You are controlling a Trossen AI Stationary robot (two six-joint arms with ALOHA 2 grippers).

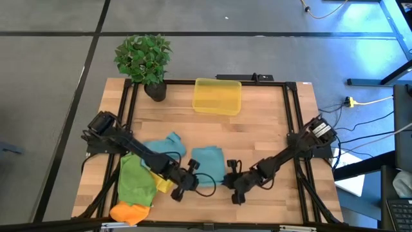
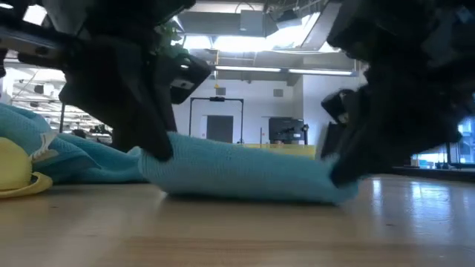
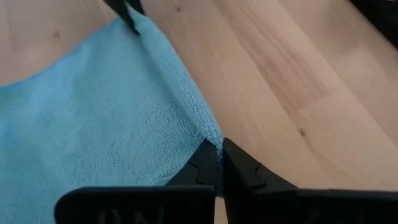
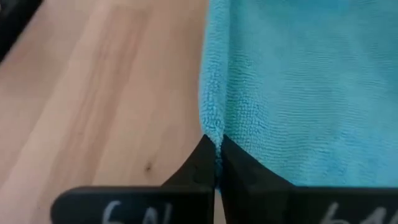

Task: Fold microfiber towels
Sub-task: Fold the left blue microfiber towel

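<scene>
A teal-blue microfiber towel point(image 1: 207, 162) lies on the wooden table point(image 1: 257, 129) near its front edge, between my two grippers. My left gripper point(image 1: 192, 171) is shut on its near left corner. My right gripper point(image 1: 230, 173) is shut on its near right corner. In the low view the towel point(image 2: 245, 174) spans from the left gripper point(image 2: 159, 148) to the right gripper point(image 2: 338, 174), its underside on the table. To the left lie a second teal towel point(image 1: 168, 144), a green one point(image 1: 136, 180), a yellow one point(image 1: 165, 186) and an orange one point(image 1: 131, 211). My left gripper pinches the teal towel's near left corner point(image 3: 212, 134) between its two fingers, slanting down from the table's left side. The hemmed edge point(image 3: 180, 81) runs from there to the other gripper. The rest of the towel lies on the table. My right gripper pinches the teal towel's near right corner point(image 4: 212, 127) between its two fingers, slanting down from the table's right side. The cloth spreads away from the fingers over the table, one layer or several I cannot tell.
A translucent yellow bin point(image 1: 217, 96) stands at the far middle of the table, with a potted plant point(image 1: 144, 59) at the far left corner. Bare wood lies between the teal towel and the bin and to the right of my right gripper.
</scene>
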